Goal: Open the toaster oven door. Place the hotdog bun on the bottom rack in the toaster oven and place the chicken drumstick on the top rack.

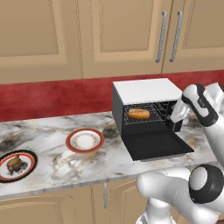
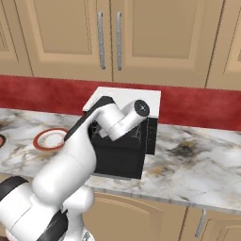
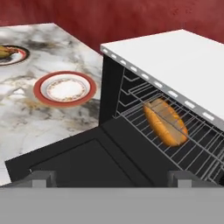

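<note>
Hotdog bun [image 1: 139, 114] lengthwise across oven rack [image 1: 144, 118]

Setting: home kitchen. Evidence: tan wall cabinets [image 1: 127, 30] with metal handles, red backsplash [image 1: 52, 98], marble counter [image 1: 48, 140], toaster oven [image 1: 146, 113], plates [image 1: 85, 140] on the counter.

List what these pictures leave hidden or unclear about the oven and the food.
- Toaster oven interior, right base view: the arm hides it.
- Which rack holds the hotdog bun: unclear in the left base view.
- Chicken drumstick: too small for detail.
- Toaster oven door: front edge cut off in the hand view.
</note>
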